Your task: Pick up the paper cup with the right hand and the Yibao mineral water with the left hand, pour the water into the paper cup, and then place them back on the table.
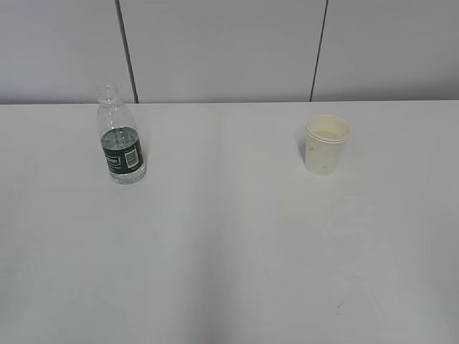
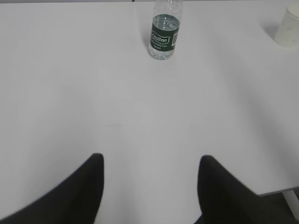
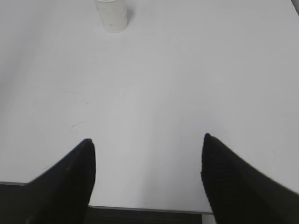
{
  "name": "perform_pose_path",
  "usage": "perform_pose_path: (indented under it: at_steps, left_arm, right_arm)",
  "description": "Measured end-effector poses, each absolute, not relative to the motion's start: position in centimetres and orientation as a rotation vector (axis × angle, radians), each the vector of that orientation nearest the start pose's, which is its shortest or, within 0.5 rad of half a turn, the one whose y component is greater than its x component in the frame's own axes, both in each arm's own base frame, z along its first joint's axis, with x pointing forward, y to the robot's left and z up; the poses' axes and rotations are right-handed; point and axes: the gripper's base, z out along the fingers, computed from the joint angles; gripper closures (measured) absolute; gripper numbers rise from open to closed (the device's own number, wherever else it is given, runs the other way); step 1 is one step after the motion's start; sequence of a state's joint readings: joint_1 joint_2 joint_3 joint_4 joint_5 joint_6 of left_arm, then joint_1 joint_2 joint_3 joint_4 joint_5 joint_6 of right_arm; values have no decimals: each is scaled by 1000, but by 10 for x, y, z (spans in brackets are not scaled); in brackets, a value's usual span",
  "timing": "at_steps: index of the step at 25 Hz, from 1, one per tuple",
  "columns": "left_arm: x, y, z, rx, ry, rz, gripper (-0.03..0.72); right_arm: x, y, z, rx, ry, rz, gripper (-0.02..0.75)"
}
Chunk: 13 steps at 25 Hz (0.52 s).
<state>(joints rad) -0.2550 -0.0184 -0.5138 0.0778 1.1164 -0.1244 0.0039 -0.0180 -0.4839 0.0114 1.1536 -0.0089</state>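
On the left of the white worktop (image 1: 229,244) the Yibao mineral water (image 1: 120,136) stands upright, a small clear plastic bottle with ribbed shoulders, an open neck without a cap, and a dark green label with white lettering and a barcode wrapped round its lower half. Water shows inside it at about the top of the label. Well apart to its right stands the paper cup (image 1: 327,144), upright too: cream-white, tapered toward the base, with a rolled rim and a ring line just under it, and a few small dark specks on its wall.

The left hand (image 2: 149,186) hovers low over the near part of the worktop, its two black fingers (image 2: 79,196) partly spread with nothing between them; the bottle sits far ahead of it near the top of the left wrist view, the cup at that view's upper right corner. The right hand (image 3: 147,179) is posed likewise near the worktop's front edge, its matte black fingers (image 3: 233,182) parted and empty, with the cup far ahead and a little to the left.

The worktop is smooth and plain, faintly scuffed in places. Behind it runs a pale panelled wall (image 1: 222,50) divided by thin dark seams.
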Motion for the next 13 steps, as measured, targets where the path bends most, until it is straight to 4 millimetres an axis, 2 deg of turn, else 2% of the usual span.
perform_pose_path:
  at_steps: [13]
  left_arm:
    - [-10, 9, 277, 128, 2062, -143, 313]
  right_arm:
    - [-10, 0, 266, -14, 2131, -3, 186]
